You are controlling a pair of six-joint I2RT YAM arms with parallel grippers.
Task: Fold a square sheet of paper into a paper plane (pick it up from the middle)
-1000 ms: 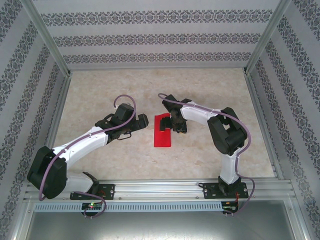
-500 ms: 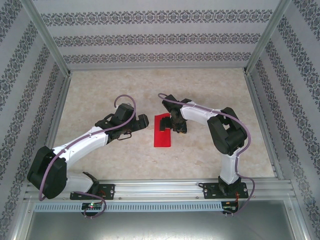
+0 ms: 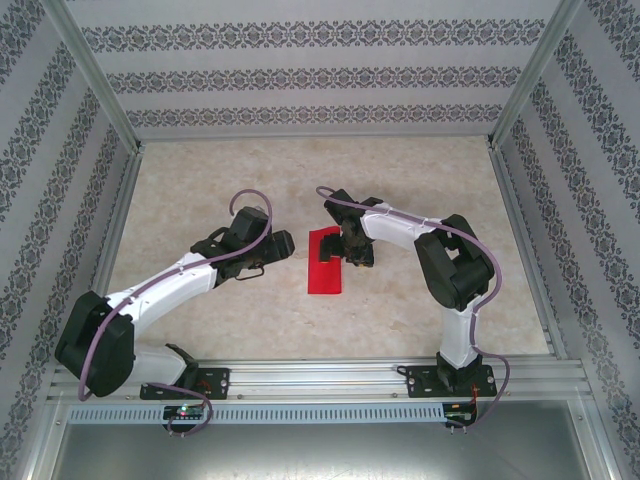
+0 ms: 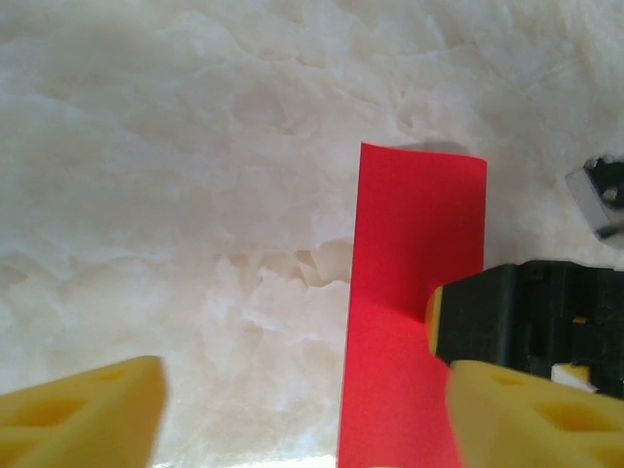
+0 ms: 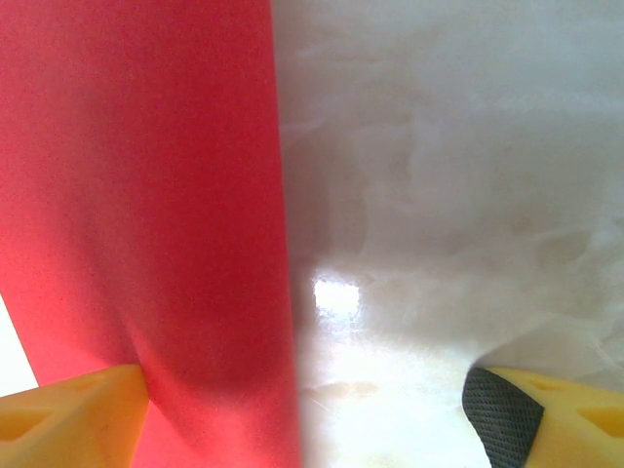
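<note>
The square sheet of paper (image 3: 325, 265) is bright red and lies on the table, folded into a narrow rectangle. Its far end (image 4: 419, 214) lifts slightly. My right gripper (image 3: 350, 250) is at the sheet's right edge, open. One yellow finger (image 5: 73, 414) rests over the red paper (image 5: 146, 175) and the other finger (image 5: 546, 409) is over bare table. My left gripper (image 3: 285, 245) hovers just left of the sheet, open. The paper's left edge (image 4: 390, 390) lies between its fingertips (image 4: 88, 414). The paper plane is out of view.
The marble-patterned tabletop (image 3: 200, 180) is bare around the sheet. Patterned walls and metal posts (image 3: 95, 80) enclose it on three sides. The arms' mounting rail (image 3: 320, 380) runs along the near edge.
The left gripper's fingers have drawn a little closer together. Both arms and the red sheet stay where they were.
</note>
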